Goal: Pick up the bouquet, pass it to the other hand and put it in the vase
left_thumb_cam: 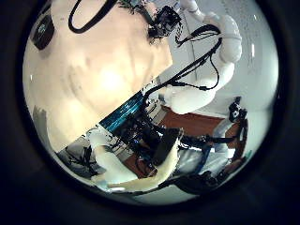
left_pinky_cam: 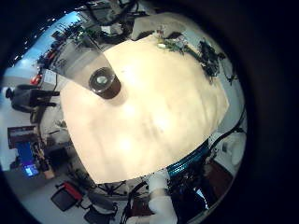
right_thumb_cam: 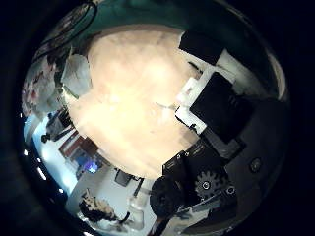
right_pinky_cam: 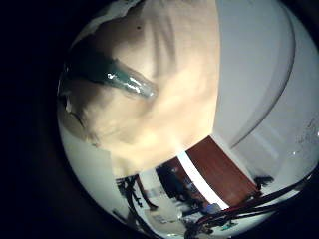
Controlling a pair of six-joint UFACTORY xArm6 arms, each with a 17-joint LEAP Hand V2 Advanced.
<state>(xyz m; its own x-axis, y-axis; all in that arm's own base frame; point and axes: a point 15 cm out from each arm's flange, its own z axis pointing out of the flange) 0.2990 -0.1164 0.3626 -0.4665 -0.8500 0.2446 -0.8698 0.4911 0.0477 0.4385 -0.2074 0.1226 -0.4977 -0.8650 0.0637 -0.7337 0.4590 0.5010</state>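
The vase [left_pinky_cam: 104, 82], clear with a dark round base, stands on the table [left_pinky_cam: 159, 112] in the left little finger side palm view, far below the left palm. Across the table the right hand [left_pinky_cam: 200, 54] hovers at the far edge with the leafy bouquet [left_pinky_cam: 172, 42] beside it. In the left thumb side palm view the right hand [left_thumb_cam: 166, 21] and its arm [left_thumb_cam: 223, 47] show beyond the table. In the right little finger side palm view the bouquet's wrapped stem [right_pinky_cam: 120, 76] lies close to the palm, above the table [right_pinky_cam: 169, 80]. The right hand's fingers [right_thumb_cam: 209, 96] are curled.
The table's edge [left_pinky_cam: 140, 173] runs below the left palm, with floor and room clutter beyond. A pale object [right_thumb_cam: 75, 75] shows at the table's far side in the right thumb side palm view. A wooden cabinet [right_pinky_cam: 214, 164] stands past the table.
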